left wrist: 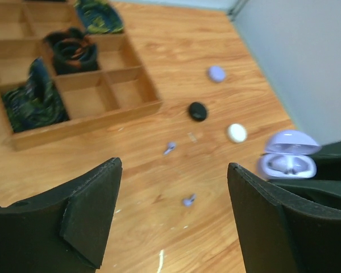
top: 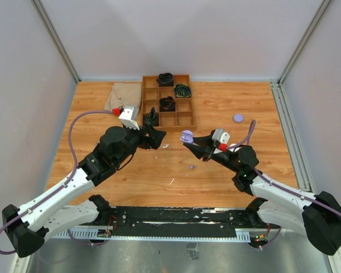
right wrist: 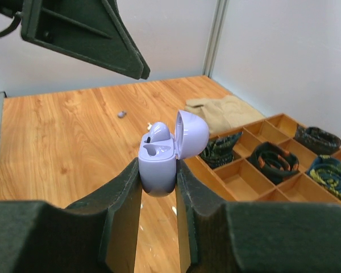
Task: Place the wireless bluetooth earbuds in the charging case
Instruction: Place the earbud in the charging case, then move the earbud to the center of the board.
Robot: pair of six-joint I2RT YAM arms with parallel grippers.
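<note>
The right fingers (right wrist: 120, 211) are closed on the sides of a lilac charging case (right wrist: 157, 164), holding it upright above the wooden counter (top: 227, 102) with its lid (right wrist: 191, 133) hinged open. A seated earbud (right wrist: 159, 131) appears to fill one socket, and the socket beside it looks empty.

The left fingers (left wrist: 90, 213) are spread wide and hold nothing. The case sits just off their right-hand tip. Below the gap between them lies the nearer lilac earbud (left wrist: 188, 199), almost centred. The farther lilac earbud (left wrist: 170, 148) lies beyond it.

The step in hand looks like fetching the second bud. The next move would be to lower the open left fingers around the nearer lilac earbud and pinch it squarely, since it is tiny and could skid away. They would then carry it to the case and line its stem up with the empty socket.
</note>
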